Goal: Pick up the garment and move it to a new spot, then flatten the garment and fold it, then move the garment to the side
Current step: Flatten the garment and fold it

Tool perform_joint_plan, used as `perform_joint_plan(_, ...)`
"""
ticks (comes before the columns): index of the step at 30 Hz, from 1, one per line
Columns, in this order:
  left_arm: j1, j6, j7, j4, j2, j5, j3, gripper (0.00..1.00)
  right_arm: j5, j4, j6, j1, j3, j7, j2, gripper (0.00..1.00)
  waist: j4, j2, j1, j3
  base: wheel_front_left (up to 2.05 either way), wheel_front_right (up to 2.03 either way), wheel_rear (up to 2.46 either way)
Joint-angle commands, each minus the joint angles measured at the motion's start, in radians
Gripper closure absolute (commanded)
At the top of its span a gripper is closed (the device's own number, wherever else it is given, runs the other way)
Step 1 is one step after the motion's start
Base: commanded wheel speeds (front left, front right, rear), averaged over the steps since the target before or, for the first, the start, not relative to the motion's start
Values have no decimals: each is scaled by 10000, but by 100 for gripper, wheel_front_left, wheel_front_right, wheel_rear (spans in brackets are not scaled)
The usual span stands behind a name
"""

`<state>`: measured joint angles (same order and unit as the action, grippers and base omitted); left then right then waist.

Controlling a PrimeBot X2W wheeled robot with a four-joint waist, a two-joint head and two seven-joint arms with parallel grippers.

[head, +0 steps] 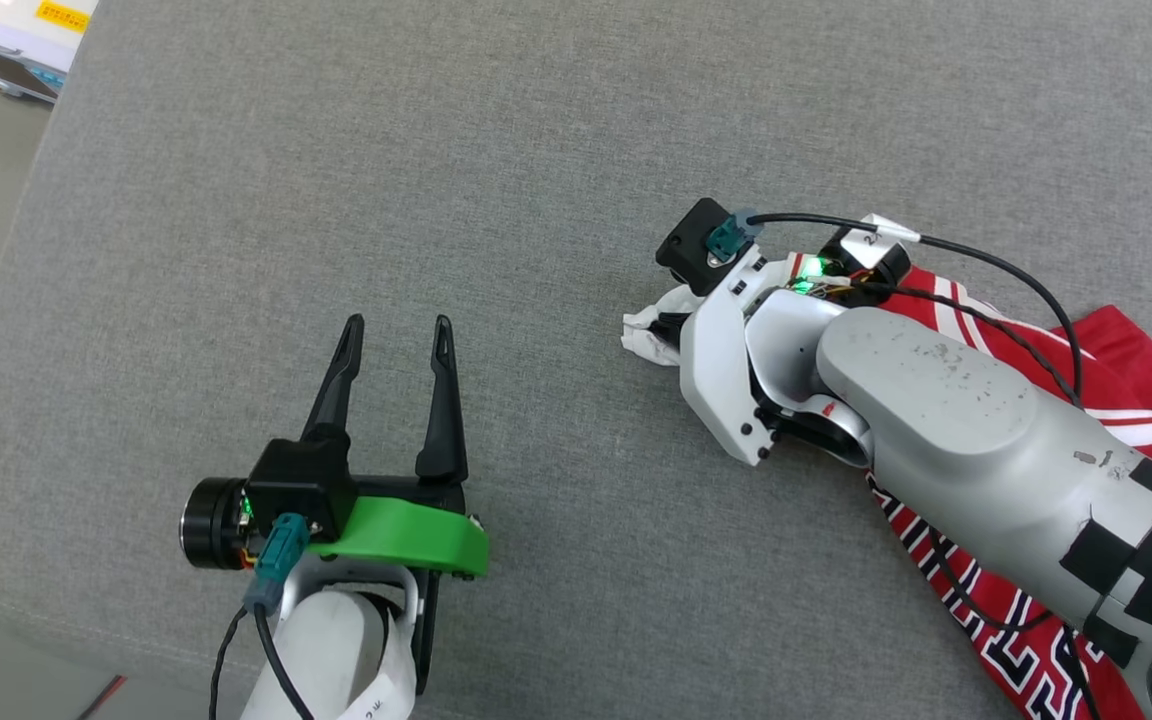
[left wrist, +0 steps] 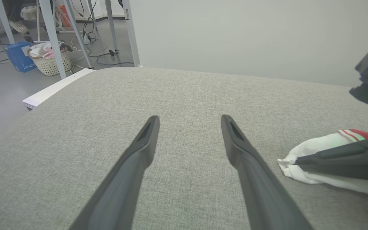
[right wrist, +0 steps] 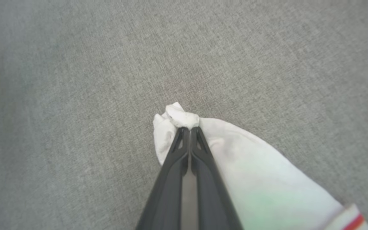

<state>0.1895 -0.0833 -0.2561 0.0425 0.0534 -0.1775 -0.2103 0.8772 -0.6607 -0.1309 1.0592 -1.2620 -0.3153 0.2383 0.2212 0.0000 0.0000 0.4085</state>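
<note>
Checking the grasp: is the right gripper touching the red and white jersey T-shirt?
Touching. The right wrist view shows the right gripper shut, pinching a bunched sleeve of the red and white jersey T-shirt.

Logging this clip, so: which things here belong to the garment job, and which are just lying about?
Job: garment, right tool shut on its white part, left tool open, grey surface.
Lying about: wicker basket, blue box, floor cables.
</note>
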Motion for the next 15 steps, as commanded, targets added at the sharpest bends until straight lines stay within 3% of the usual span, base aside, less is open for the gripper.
perform_joint_plan(1,139,-82,-57,42,-32,-61,44,0,15,-148,2,-338,-165,154,-74,100,-57,0,0,-94,0,0,0)
perform_joint_plan(3,92,-73,-57,99,-32,-25,92,0,81,-100,2,-296,-170,618,-96,7,-132,0,0,-253,0,0,0)
perform_joint_plan(4,67,-60,-57,122,-32,-1,116,0,94,-39,2,-269,-172,947,-69,0,-170,0,0,-361,0,0,0)
perform_joint_plan(11,-260,6,-57,93,-32,213,436,0,162,633,2,-366,152,3677,537,0,-575,0,0,-1187,0,0,0)
perform_joint_plan(15,-462,87,-57,25,-32,381,656,0,-182,754,2,-711,962,5056,1094,0,-854,0,0,-1569,0,0,0)
